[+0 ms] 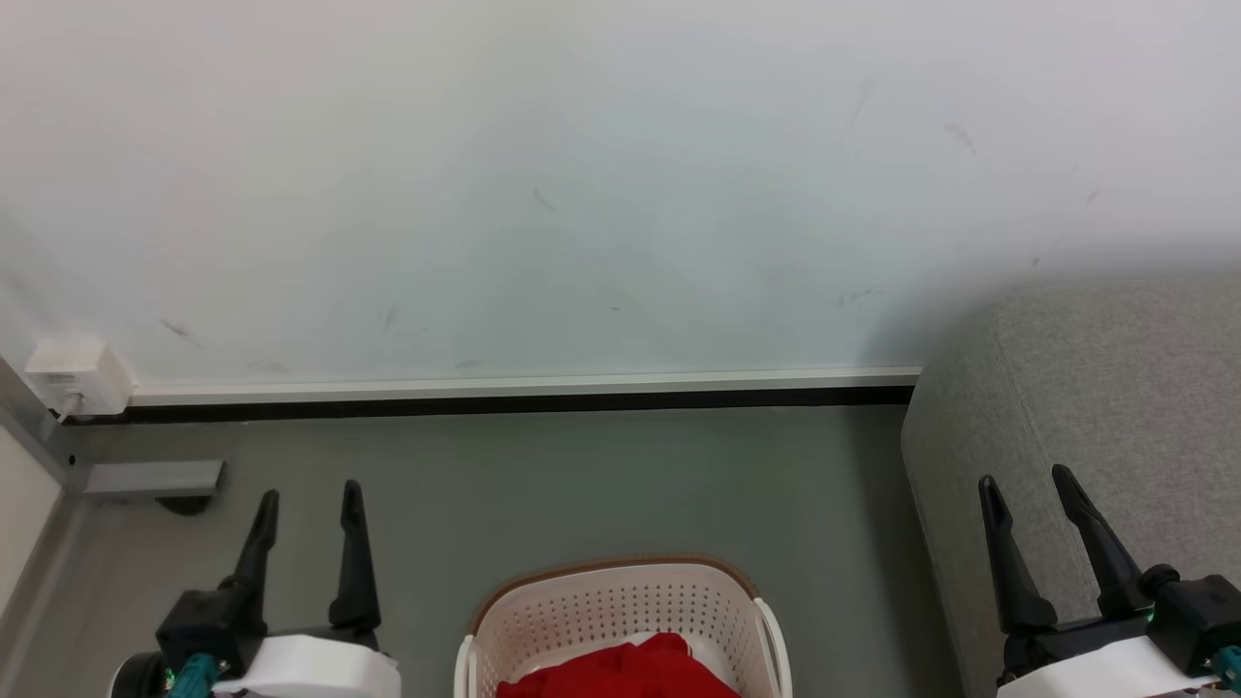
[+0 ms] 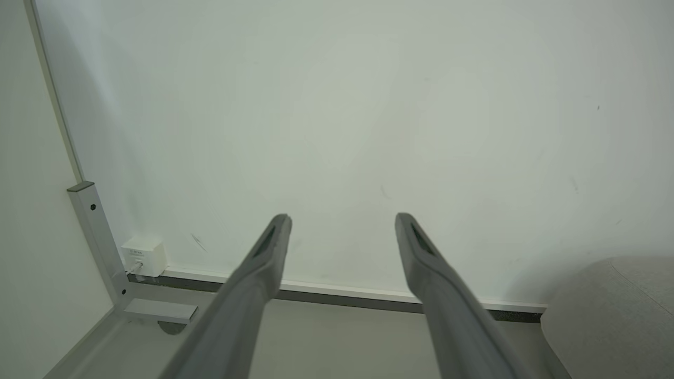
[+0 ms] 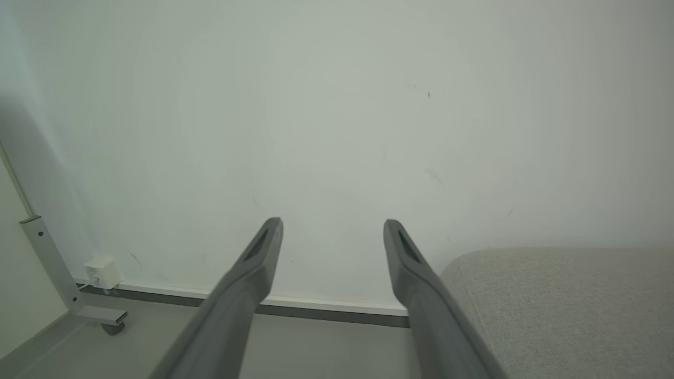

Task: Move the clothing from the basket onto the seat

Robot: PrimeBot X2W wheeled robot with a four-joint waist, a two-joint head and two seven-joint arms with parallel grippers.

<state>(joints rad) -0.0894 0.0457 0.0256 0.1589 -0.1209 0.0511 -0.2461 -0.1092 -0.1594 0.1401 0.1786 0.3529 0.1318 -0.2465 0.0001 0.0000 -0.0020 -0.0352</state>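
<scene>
Clothing [image 1: 620, 669]: one heap of red fabric inside the basket [image 1: 543, 620], low in it and toward its near side. The bottom edge of the head view cuts the heap, so we cannot tell how many garments it holds, nor read any lettering.

Basket: cream, perforated wall, brown rim, standing upright on the grey floor [image 1: 582, 485]. It is the one container we record, and its visible content is the red clothing.

Left gripper [image 1: 310, 491]: to the left of the basket and apart from it. Its two dark fingers point away from us toward the wall [image 1: 620, 194], and the white forearm shell sits behind them. The claw is spread wide; in the left wrist view we see the fingers [image 2: 263, 273] well apart against the wall.

Right gripper [image 1: 1024, 476]: to the right of the basket and farther from it than the left one, in front of the seat [image 1: 1096, 388]. Its fingers point the same way and lean slightly. This claw is also spread wide, as the right wrist view confirms.

Seat: light-grey upholstery to the right of the basket, with a strip of floor between the two. Its rounded corner lies near the wall.

Skirting [image 1: 524, 388]: white with a dark strip beneath, running behind the basket.

White box [image 1: 78, 376]: at the foot of the wall, far left of the basket, with a grey metal post [image 2: 97, 242] just beside it.
</scene>
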